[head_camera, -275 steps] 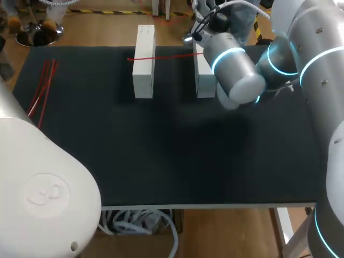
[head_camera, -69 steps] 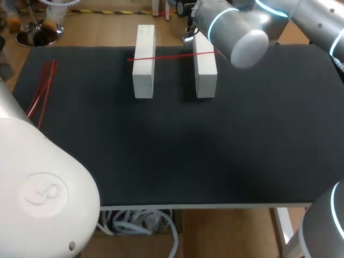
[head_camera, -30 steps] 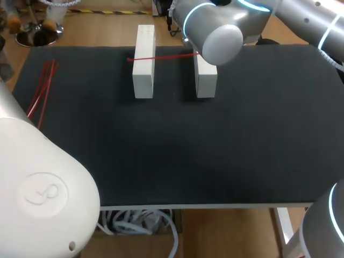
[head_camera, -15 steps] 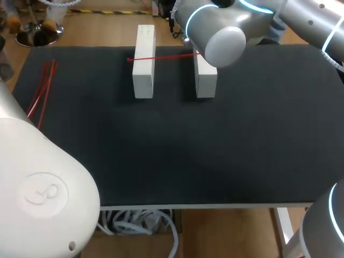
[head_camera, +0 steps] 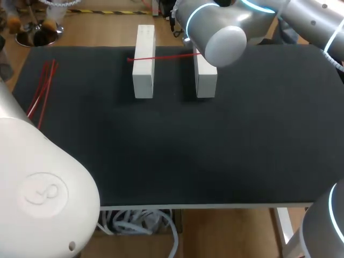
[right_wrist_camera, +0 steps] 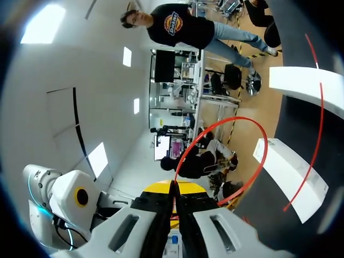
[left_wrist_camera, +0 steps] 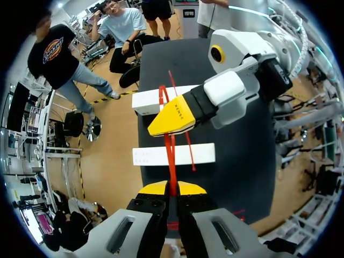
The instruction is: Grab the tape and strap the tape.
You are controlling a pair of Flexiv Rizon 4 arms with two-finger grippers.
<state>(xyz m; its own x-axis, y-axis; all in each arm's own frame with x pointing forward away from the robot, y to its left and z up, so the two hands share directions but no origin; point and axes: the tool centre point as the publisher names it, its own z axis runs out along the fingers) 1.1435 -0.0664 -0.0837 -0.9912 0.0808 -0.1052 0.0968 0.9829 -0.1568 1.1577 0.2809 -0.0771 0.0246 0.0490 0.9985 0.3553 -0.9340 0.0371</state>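
Two white blocks (head_camera: 143,72) (head_camera: 206,80) stand side by side at the table's far end, and a thin red tape (head_camera: 161,57) lies across both. In the left wrist view my left gripper (left_wrist_camera: 172,187) is shut on a second red tape (left_wrist_camera: 171,153). That tape runs ahead over the nearer block (left_wrist_camera: 156,156) to my right gripper (left_wrist_camera: 173,116). The right wrist view shows my right gripper (right_wrist_camera: 175,188) shut on this tape, which curls in a loop (right_wrist_camera: 231,117) ahead of it. In the head view my right arm (head_camera: 220,29) hangs over the right block's far end and both grippers are hidden.
Several spare red tapes (head_camera: 42,88) lie near the table's left edge. The black mat (head_camera: 177,150) covers the table. My left arm's white housing (head_camera: 43,188) fills the near left corner of the head view.
My right arm has risen and moved to the left, over the right block's far end. The blocks and the tape across them have not moved.
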